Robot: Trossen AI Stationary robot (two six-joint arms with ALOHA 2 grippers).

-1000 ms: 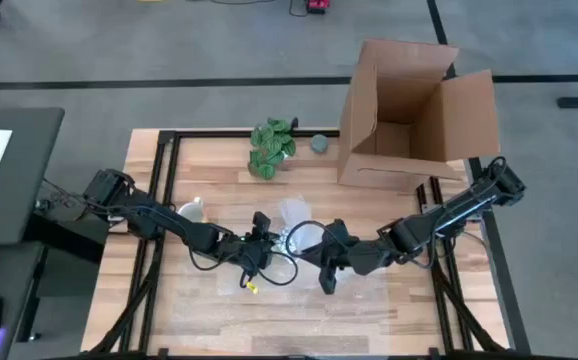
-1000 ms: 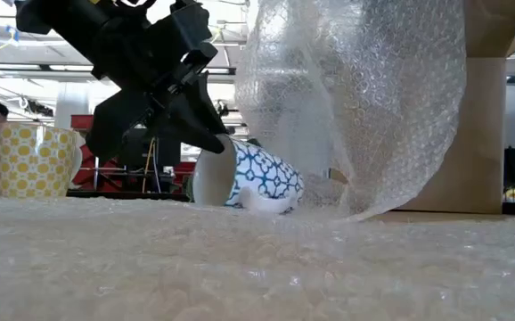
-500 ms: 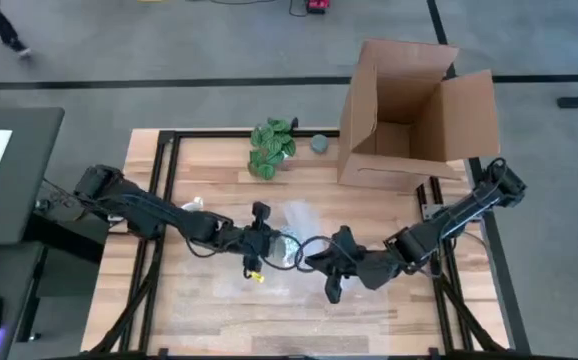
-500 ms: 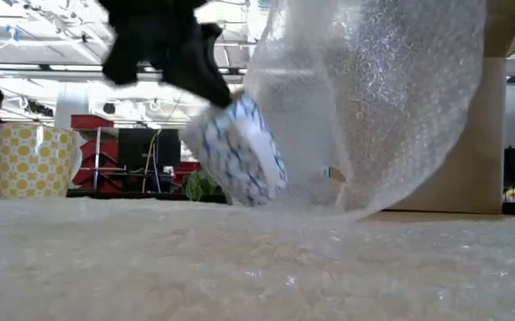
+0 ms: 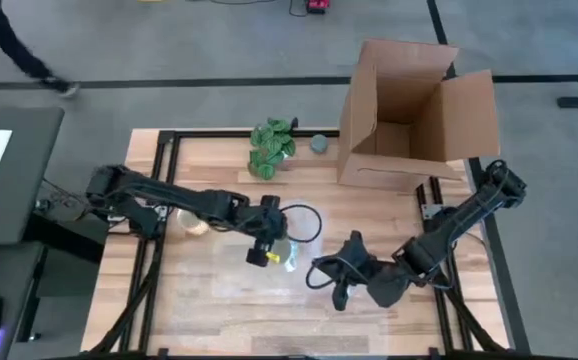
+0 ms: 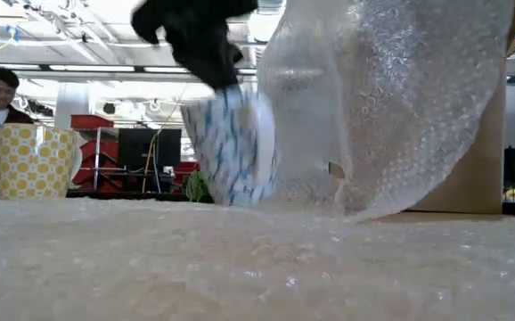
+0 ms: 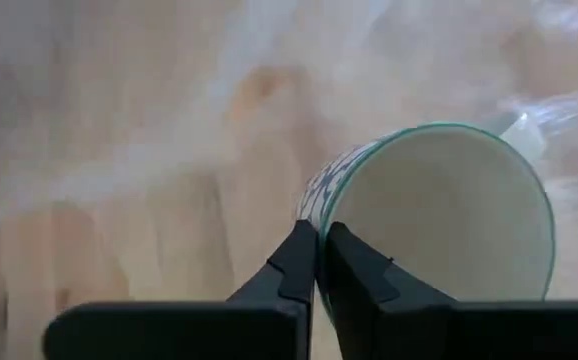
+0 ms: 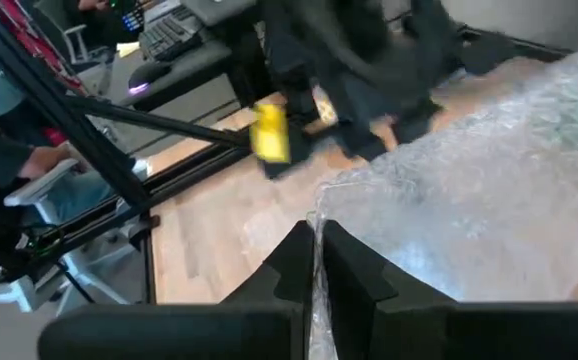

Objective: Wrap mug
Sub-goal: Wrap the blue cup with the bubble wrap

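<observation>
With the left gripper pinching the mug rim and the right gripper pinching the wrap edge, set the mug well inside the lifted sheet

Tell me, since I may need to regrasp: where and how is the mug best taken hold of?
By its rim wall, one finger inside the open mouth and one outside, coming from the mouth side. The mug is thin-walled and its mouth is open and unobstructed; the left gripper pinches it exactly there.

Glossy ceramic mug, clear bubble wrap, matt wooden table
</observation>
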